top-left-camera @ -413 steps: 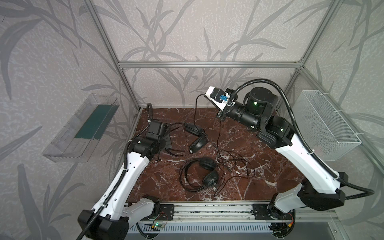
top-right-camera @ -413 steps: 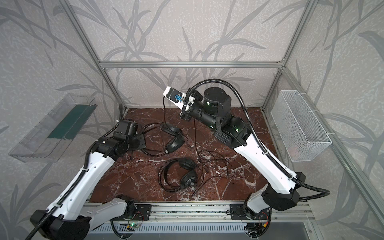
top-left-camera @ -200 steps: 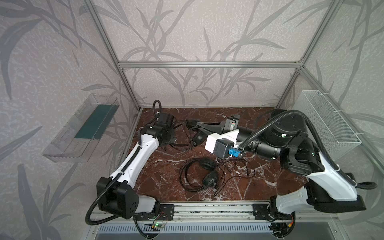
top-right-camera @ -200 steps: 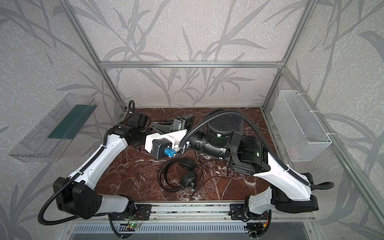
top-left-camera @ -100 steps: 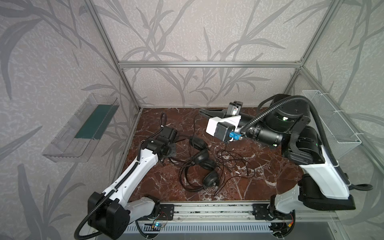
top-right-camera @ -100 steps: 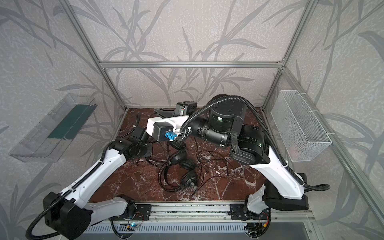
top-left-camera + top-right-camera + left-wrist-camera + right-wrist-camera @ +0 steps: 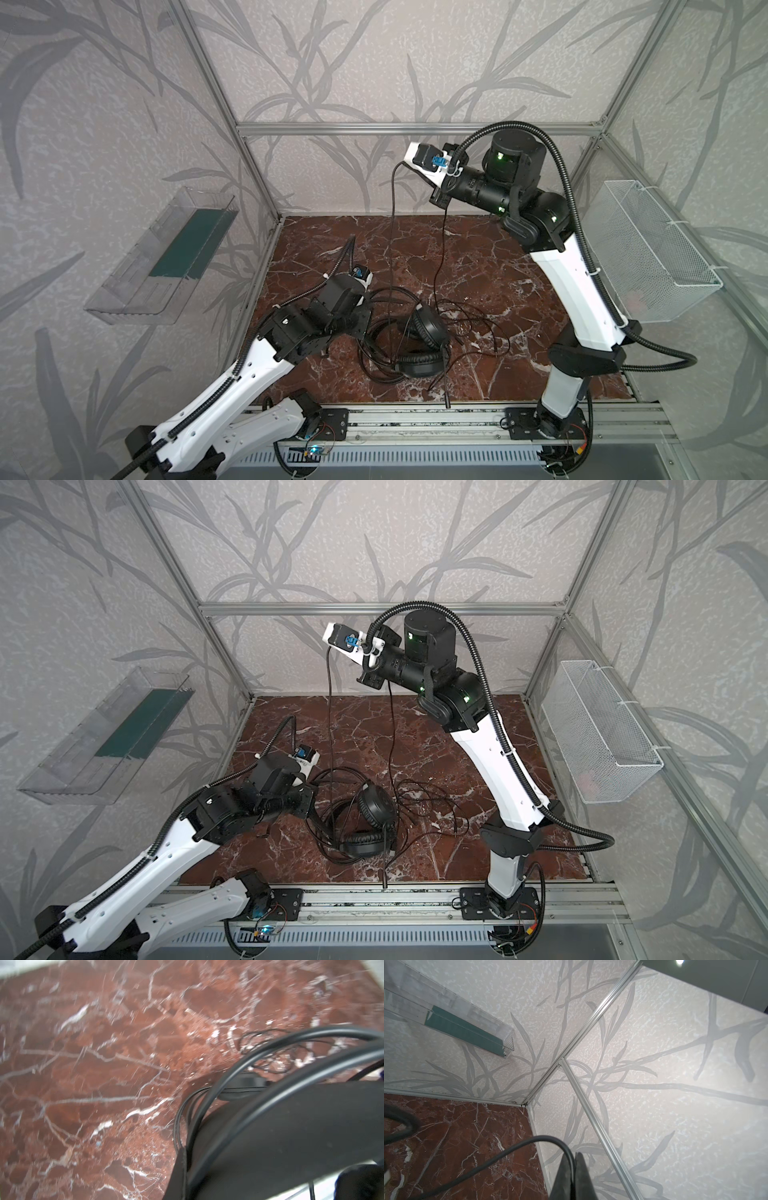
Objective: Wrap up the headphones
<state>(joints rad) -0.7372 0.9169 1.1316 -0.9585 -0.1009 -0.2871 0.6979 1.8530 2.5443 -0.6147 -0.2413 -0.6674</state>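
Pinching cable (image 7: pixel 544 1138) aloft: right jaws | left jaws: clamped on headphones (image 7: pixel 430 330)

Red-brown marble-patterned tabletop (image 7: pixel 478 257): black over-ear headphones (image 7: pixel 428 332) lie heaped near its front middle, with loose loops of their thin black cable (image 7: pixel 544 1137) spreading to the right. The left gripper (image 7: pixel 359 322) sits just left of the heap, at the headband. The right gripper (image 7: pixel 438 198) hangs high over the back middle — a cable strand drops from it to the heap. Clear plastic shelf (image 7: pixel 166 257) on the left wall; white wire-mesh basket (image 7: pixel 648 257) on the right wall.
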